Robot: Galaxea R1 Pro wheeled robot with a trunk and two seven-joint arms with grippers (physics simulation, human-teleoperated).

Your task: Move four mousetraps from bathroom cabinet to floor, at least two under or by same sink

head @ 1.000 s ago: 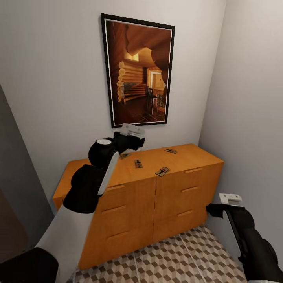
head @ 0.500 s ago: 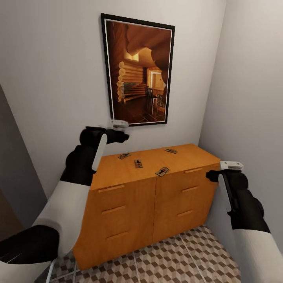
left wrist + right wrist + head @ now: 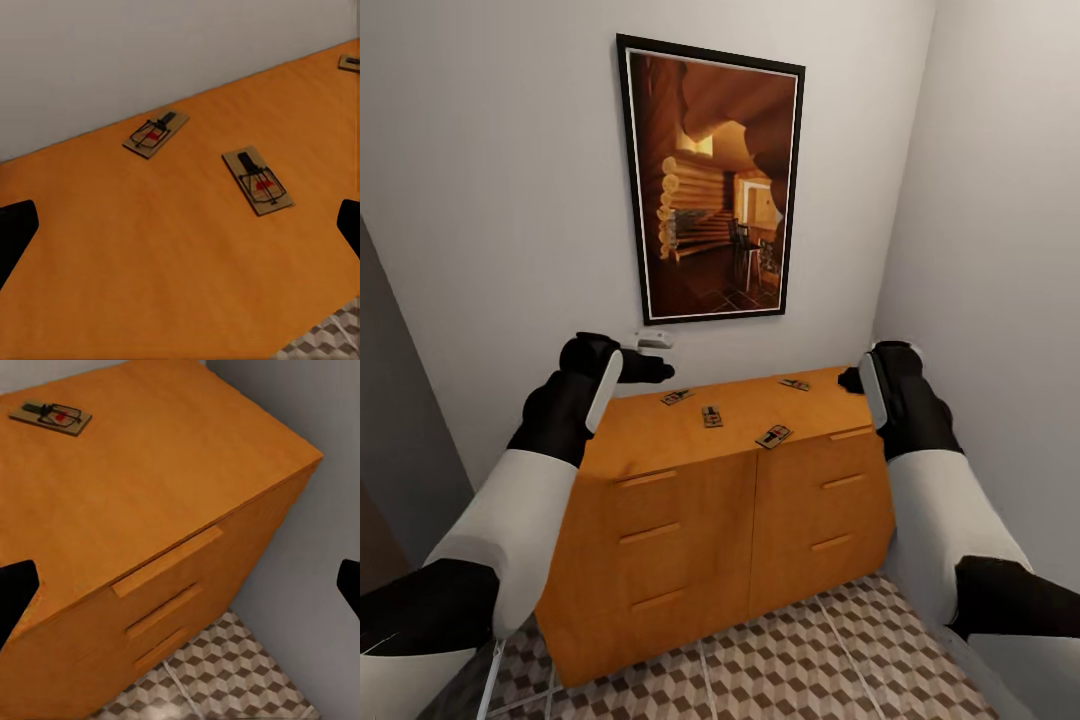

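Hovering mid-frame over the cabinet (image 3: 700, 470), four mousetraps (image 3: 711, 416) on top (both end effectors spread, empty).

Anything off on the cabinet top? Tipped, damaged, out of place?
Nothing stands out. Four mousetraps lie flat on the cabinet, scattered at differing angles, none overhanging. Left gripper and right gripper hold nothing.

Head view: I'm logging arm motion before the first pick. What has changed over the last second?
The right gripper rose from low beside the cabinet to its top's right end. The left gripper drew back from above the mousetraps toward the top's left end. Both are open and empty; nothing was grasped. All four mousetraps, the cabinet and the picture stayed put.
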